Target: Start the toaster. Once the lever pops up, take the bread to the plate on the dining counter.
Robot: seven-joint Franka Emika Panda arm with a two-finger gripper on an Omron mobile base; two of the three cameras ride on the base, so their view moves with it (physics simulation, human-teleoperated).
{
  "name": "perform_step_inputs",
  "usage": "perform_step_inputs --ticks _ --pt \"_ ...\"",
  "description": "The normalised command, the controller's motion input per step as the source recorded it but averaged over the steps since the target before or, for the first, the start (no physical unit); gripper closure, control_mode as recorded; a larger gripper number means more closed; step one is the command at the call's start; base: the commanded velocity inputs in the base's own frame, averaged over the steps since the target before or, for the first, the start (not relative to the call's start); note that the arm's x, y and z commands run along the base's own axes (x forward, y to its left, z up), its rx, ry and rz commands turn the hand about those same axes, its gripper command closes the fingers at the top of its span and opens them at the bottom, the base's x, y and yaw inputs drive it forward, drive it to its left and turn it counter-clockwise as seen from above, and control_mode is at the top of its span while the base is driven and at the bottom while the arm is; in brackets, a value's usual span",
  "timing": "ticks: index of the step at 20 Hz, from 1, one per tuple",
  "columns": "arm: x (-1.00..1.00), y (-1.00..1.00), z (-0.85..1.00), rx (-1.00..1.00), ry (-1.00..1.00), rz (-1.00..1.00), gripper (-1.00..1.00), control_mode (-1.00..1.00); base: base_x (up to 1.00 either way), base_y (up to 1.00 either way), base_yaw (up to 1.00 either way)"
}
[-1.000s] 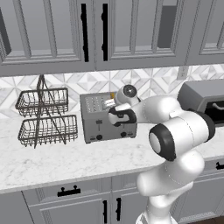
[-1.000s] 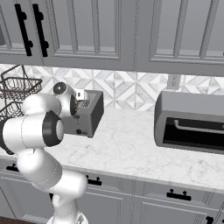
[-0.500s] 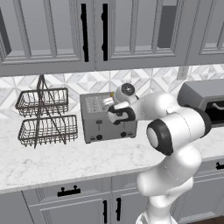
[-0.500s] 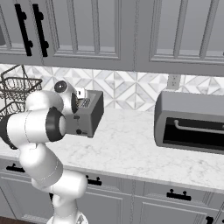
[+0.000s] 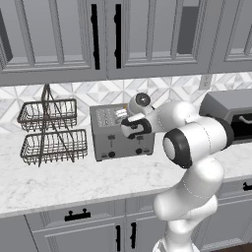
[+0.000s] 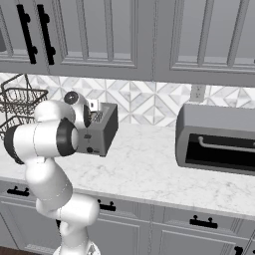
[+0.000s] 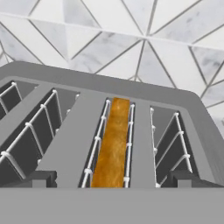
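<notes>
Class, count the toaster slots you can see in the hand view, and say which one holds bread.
4 slots across the toaster: two empty on the left, the third holding the bread, one empty on the right. The leftmost is cut off at the edge.

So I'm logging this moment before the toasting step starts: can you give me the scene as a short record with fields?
setting: marble worktop under grey wall cabinets
toaster: grey, four slots, against the backsplash
bread: one slice edge-on in a slot, second from the right in the hand view
gripper: above the toaster's top, jaws open, holding nothing
wire basket rack: left of the toaster
dark-grey appliance: right of the toaster
toaster start: cannot tell
</notes>
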Motion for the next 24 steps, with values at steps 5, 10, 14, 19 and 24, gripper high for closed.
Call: perform_step_inputs --ticks 5,10,14,19,24 --pt "0.00 0.00 0.00 0.00 0.00 0.00 1.00 -1.00 0.00 0.00 0.00" --pt "0.00 0.00 0.00 0.00 0.00 0.00 1.00 -1.00 0.00 0.00 0.00" --pt "-0.03 0.00 0.00 0.00 0.00 0.00 1.00 -1.00 0.00 0.00 0.00" --pt "-0.16 0.00 0.14 0.00 -0.01 0.00 1.00 -1.00 0.00 0.00 0.00" --pt "-0.12 0.00 0.18 0.00 -0.01 0.00 1.00 -1.00 0.00 0.00 0.00"
